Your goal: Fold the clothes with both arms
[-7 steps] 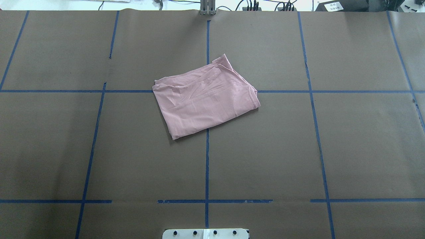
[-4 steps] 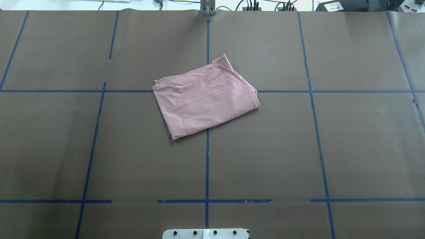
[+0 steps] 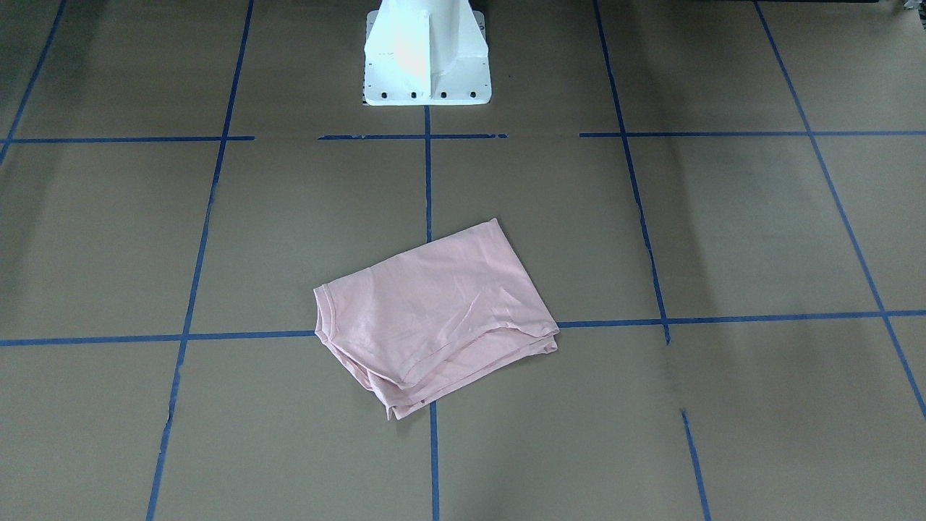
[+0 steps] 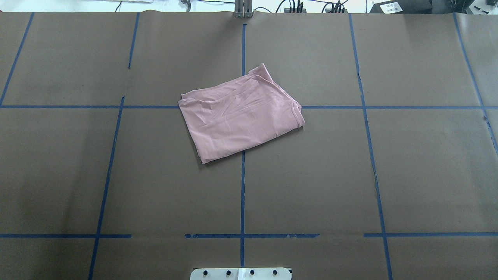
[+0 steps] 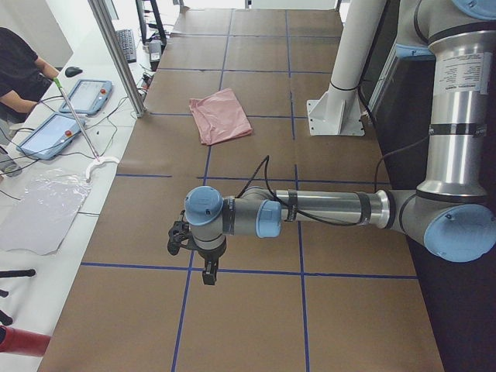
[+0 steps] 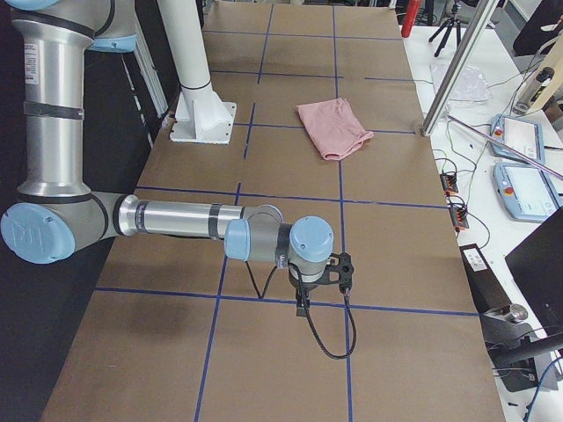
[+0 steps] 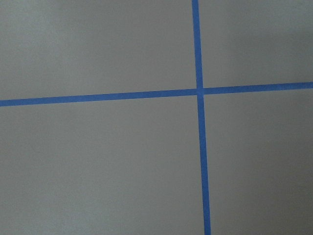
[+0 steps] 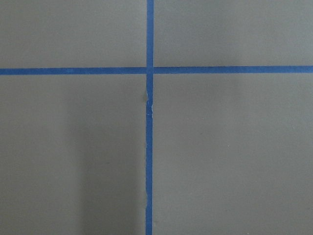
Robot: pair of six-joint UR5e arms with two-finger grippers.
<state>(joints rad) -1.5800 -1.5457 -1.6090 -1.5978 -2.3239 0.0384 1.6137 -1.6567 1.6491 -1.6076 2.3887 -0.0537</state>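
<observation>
Pink shirt (image 4: pixel 241 120) lies folded flat on the brown bench (image 4: pixel 428 175), well out in front of the pedestal (image 3: pixel 427 58). My left gripper (image 5: pixel 209 275) and right gripper (image 6: pixel 302 308) hang above the bench far to either side of the pedestal; open or closed, I cannot tell.

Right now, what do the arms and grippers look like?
Left arm and right arm match: silver-grey tubes, light blue joint caps, black bands, a white printed label on one tube, loose black cable. Left gripper and right gripper are small and black.
</observation>
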